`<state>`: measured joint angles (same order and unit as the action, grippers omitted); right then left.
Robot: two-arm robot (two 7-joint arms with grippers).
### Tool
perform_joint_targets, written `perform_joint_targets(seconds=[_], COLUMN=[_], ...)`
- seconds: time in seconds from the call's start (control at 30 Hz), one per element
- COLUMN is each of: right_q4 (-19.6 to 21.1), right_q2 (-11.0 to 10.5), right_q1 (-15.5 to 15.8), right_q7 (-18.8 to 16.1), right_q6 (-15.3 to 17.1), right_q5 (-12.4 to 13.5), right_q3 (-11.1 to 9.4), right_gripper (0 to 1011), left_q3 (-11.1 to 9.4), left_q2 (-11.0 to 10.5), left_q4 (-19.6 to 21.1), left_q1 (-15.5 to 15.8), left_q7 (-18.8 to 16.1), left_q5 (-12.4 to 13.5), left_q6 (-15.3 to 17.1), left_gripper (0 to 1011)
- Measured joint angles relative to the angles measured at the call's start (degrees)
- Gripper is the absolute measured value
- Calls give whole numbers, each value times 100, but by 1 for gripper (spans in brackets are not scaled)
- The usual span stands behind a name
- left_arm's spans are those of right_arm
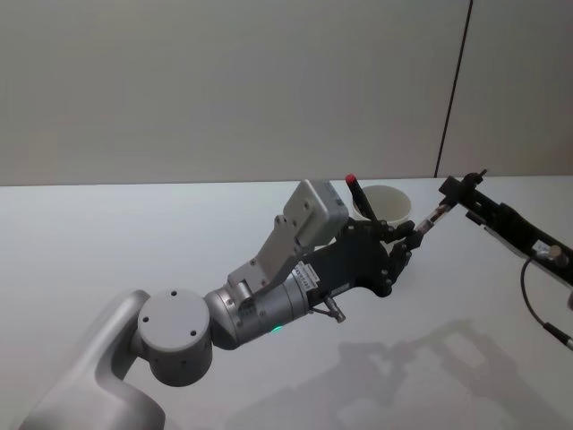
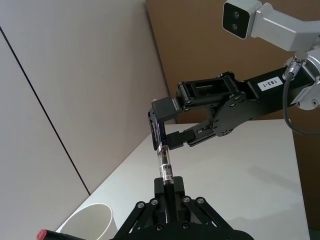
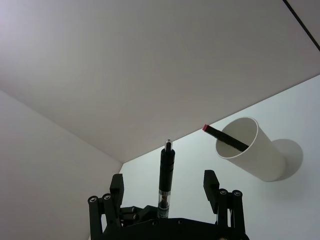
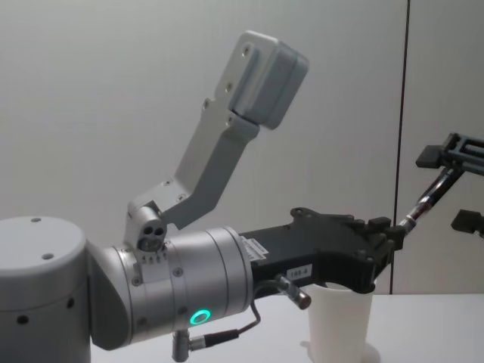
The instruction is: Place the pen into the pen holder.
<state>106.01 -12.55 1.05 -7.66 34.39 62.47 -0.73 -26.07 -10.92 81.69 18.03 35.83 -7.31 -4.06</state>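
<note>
Above the table (image 1: 107, 260) — pen (image 2: 163, 162) bridging both hands.

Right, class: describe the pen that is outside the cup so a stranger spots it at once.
Find the white paper cup on the white table. Just right of it, in the air, a slim clear-barrelled pen runs from the left tool up to the right tool. The cup's pen is red-capped instead.
</note>
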Motion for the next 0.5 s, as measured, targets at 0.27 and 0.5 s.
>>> perform_joint_targets(seconds=[0.27, 0.5], right_q4=[-6, -10], right_q2=[-28, -61], right_q1=[2, -7], right_q7=[41, 82], right_q6=[-111, -193], right_q5=[42, 66], right_q3=[57, 105], right_gripper=[1002, 896], left_q3=[0, 0], left_q2=[0, 0], left_q4=[0, 0], left_q1=[0, 0], left_q7=[0, 0], left_q5=[0, 0], left_q6=[0, 0], left_gripper=[114, 113])
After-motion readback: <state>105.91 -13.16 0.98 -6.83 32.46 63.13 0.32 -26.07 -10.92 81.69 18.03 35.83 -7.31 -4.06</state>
